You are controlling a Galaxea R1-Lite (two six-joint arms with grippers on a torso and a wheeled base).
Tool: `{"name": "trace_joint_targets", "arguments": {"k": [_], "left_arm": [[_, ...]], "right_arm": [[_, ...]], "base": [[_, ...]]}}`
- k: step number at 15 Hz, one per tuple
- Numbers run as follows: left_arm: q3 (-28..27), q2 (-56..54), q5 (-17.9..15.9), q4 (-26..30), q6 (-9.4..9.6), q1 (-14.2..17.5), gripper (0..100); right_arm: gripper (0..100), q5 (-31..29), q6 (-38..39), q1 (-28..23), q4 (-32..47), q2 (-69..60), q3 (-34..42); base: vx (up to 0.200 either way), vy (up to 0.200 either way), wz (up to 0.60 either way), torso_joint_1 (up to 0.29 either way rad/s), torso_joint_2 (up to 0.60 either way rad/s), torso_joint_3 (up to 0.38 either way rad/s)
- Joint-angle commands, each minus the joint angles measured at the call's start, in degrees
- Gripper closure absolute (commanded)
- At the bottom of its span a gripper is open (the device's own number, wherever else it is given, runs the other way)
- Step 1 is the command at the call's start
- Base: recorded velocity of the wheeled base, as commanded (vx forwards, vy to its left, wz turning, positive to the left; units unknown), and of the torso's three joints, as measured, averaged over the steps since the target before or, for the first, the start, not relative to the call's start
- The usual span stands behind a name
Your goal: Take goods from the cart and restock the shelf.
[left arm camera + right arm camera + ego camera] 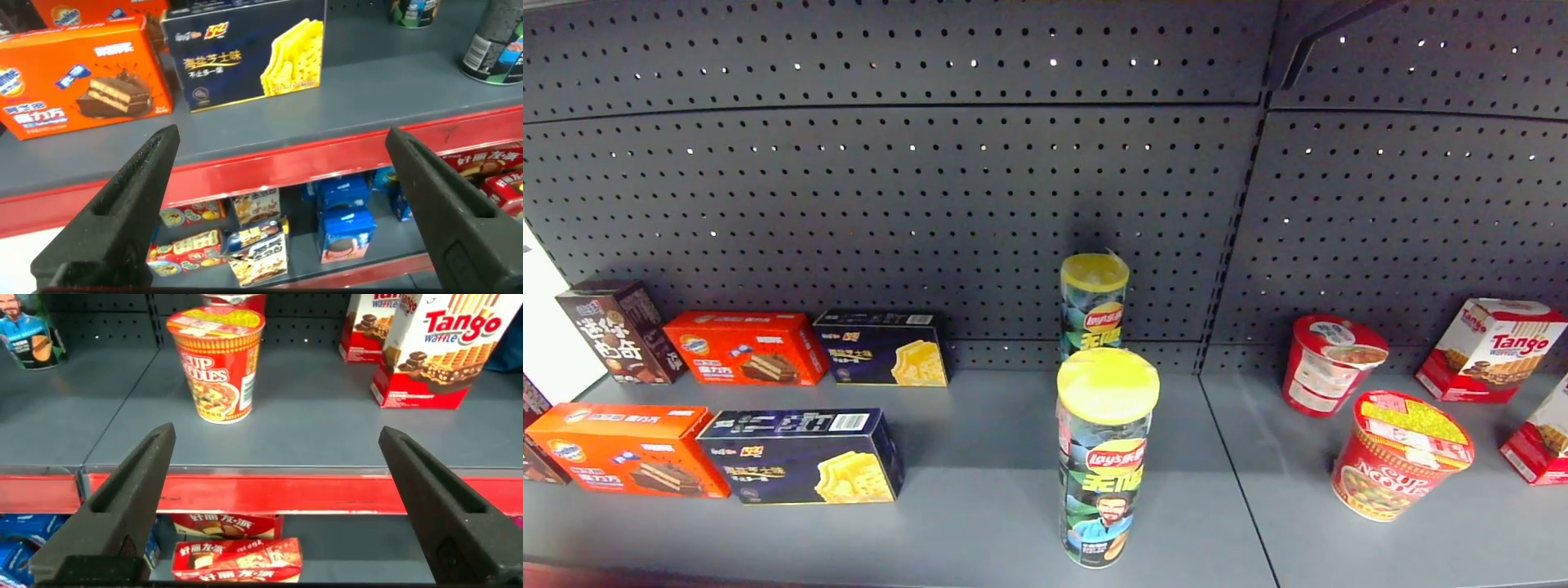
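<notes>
Shelf [980,482] grey, pegboard [931,204] behind, w/ chip cans [1105,457], boxes [805,457]. Wrist cams add lower-tier snacks [260,245]; left gripper [282,135], right gripper [276,431] released.

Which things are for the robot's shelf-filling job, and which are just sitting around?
For the job: grey shelf, left end effector, right end effector, both open.
Just sitting there: front chip can, cup noodles, orange cake box, lower-shelf snacks.

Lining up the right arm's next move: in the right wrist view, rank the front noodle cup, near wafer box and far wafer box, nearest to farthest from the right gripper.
1. front noodle cup, almost straight ahead of the right gripper.
2. near wafer box, to the robot's right, slightly deeper.
3. far wafer box, farthest back on the shelf.
</notes>
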Motion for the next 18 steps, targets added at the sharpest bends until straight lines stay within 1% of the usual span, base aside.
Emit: {"name": "trace_joint_targets", "arguments": {"k": [1,6,8,16,18], "left_arm": [[-0.01,0.08,0.01,0.01,-0.01,-0.05,0],[-0.01,0.08,0.01,0.01,-0.01,-0.05,0],[-0.01,0.08,-0.17,0.10,0.43,0.03,0],[-0.01,0.08,-0.26,0.10,0.26,-0.05,0],[-0.01,0.08,-0.26,0.10,0.26,-0.05,0]], "right_arm": [[0,0.00,-0.02,-0.05,0.01,0.07,0.00],[0,0.00,-0.02,0.04,0.01,0.07,0.00],[0,0.00,0.07,0.04,0.01,0.07,-0.09],[0,0.00,-0.02,0.04,0.01,0.07,0.00],[0,1.58,-0.10,0.04,0.10,0.07,-0.09]], "base": [[0.000,0.000,0.00,0.000,0.00,0.000],[0.000,0.000,0.00,0.000,0.00,0.000],[0.000,0.000,0.00,0.000,0.00,0.000],[0.000,0.000,0.00,0.000,0.00,0.000],[0.000,0.000,0.00,0.000,0.00,0.000]]}}
